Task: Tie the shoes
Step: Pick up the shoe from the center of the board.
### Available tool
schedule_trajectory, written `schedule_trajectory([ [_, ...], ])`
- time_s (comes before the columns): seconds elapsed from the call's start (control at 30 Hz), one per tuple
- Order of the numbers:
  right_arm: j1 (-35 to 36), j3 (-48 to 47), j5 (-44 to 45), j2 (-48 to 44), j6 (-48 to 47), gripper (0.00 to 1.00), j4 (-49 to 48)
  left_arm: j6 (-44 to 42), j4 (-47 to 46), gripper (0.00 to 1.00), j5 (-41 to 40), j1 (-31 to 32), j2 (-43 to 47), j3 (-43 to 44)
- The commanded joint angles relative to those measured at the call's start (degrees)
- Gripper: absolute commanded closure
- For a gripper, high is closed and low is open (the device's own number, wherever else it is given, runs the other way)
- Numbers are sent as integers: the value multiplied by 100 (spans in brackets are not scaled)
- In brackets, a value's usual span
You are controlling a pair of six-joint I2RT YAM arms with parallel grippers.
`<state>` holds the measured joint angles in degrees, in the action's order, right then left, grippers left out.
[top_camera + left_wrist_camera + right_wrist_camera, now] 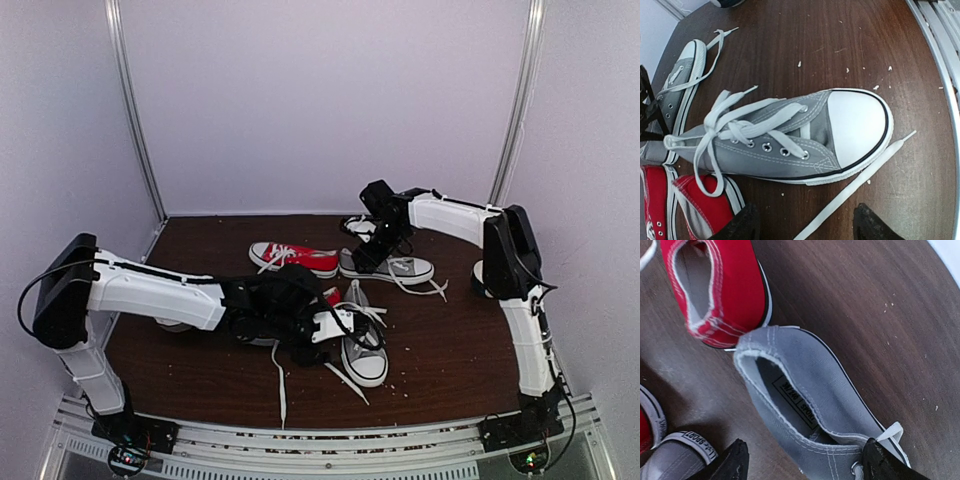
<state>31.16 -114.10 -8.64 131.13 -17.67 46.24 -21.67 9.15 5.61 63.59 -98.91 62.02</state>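
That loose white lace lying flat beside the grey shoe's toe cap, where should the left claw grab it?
Probably on the stretch of the lace that angles away from the sole of the grey shoe. Come straight down with the left claw straddling the lace's width, since it lies flat and straight on the table.

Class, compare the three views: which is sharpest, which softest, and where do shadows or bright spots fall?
Top view: soft and grainy, pale walls evenly lit. Left wrist view: sharpest, stitching and eyelets on the near grey shoe crisp, its white toe cap bright. Right wrist view: the far grey shoe slightly soft, dark shadow on the table at left.
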Motion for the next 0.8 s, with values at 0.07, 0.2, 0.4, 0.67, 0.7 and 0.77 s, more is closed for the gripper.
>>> schedule_trajectory([
  [0.07,8,-385,687,243,-197,34,472,-1071,228,34,-395,377,-730,701],
  [0.2,-4,18,605,-48,125,72,219,-1096,58,33,-947,495,-1096,976],
  [0.4,-160,1222,617,-963,1107,100,-662,-1048,-620,30,-1332,498,-1335,957],
  [0.67,-478,2714,868,-2197,1767,100,-1410,-1532,-398,28,-84,563,-1093,671],
  [0.7,-479,2796,895,-2257,1767,100,-1396,-1612,-343,27,-26,580,-1027,668],
  [0.77,-483,2920,923,-2340,1790,100,-1323,-1752,-215,20,61,647,-986,812],
])
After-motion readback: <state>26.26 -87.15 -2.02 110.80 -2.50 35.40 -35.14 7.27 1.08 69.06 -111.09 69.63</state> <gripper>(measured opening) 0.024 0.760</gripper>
